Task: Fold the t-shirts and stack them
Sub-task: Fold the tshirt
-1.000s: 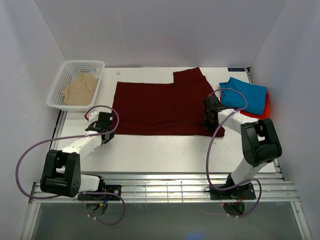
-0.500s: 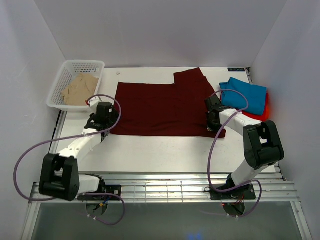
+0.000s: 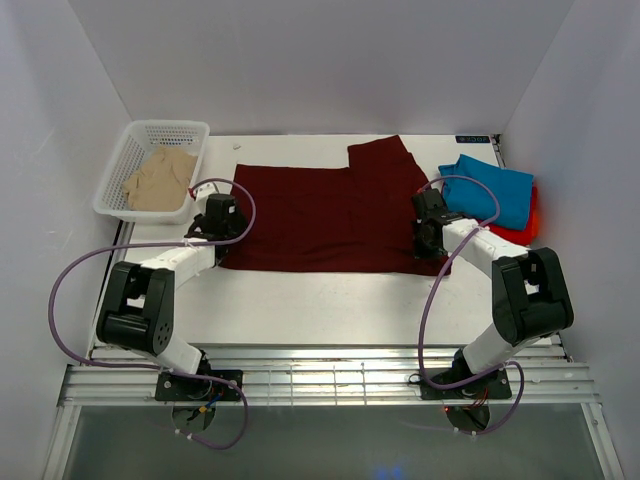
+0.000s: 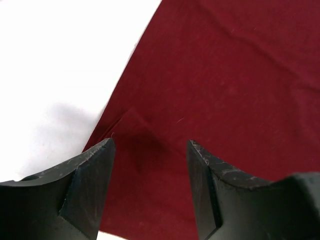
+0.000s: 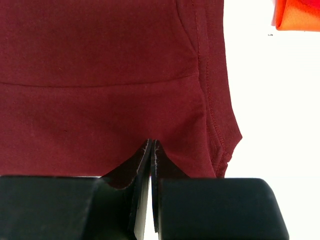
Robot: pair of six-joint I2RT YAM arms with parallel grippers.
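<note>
While the maroon t-shirt [image 3: 320, 215] lies spread flat across the middle of the table [image 3: 330, 300], your left gripper [image 4: 150, 145] stands with its fingers spread over the shirt's near-left corner, nothing between them. Your right gripper [image 5: 151, 144] sits at the shirt's near-right edge, fingers pressed together; whether cloth is caught cannot be told. At the far-right corner the teal-blue t-shirt [image 3: 490, 190] lies folded on the red-orange t-shirt [image 3: 532, 215]; the beige t-shirt [image 3: 160, 178] sits in the basket [image 3: 165, 128], far-left corner.
</note>
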